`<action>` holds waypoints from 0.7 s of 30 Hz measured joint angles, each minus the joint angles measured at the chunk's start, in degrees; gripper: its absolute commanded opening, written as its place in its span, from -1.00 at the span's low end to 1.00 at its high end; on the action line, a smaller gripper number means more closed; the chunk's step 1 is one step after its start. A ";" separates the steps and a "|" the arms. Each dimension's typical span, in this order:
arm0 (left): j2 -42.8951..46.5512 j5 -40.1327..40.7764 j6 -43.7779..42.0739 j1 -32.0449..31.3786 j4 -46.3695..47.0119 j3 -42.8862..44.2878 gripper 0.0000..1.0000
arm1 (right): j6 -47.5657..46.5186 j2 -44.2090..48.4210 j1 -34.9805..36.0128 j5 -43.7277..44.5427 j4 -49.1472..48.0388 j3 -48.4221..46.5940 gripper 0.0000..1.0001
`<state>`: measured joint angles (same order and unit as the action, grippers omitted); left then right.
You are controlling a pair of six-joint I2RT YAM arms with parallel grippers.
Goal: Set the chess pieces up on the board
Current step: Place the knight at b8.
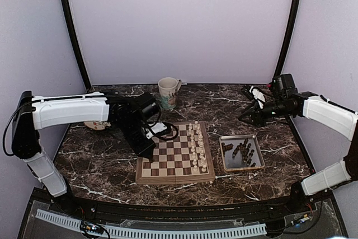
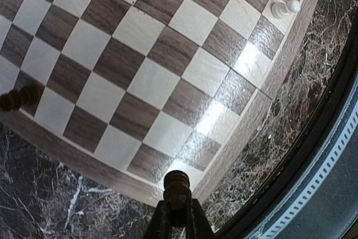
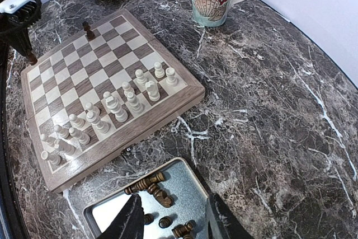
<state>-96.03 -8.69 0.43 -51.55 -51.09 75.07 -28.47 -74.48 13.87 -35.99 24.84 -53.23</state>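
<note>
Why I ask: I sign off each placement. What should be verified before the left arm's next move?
1. Grip: left fingers shut on the dark chess piece: ok.
2. Near-corner squares of the board bare: ok.
3. The other dark piece upright on the board, apart from the held one: ok.
4. Held piece touching the board: no.
5. The right fingers apart and empty above the metal tray: ok.
6. The white chessmen upright, away from the left arm: ok.
</note>
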 measured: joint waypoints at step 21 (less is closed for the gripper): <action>0.04 4.17 3.72 -0.11 -1.05 -4.13 -0.92 | -0.44 -0.55 0.00 0.15 0.02 0.00 -0.25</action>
<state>-95.98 -4.51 4.14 -51.66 -52.14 70.94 -28.91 -75.02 13.87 -35.83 24.86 -53.23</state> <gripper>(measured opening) 0.076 0.376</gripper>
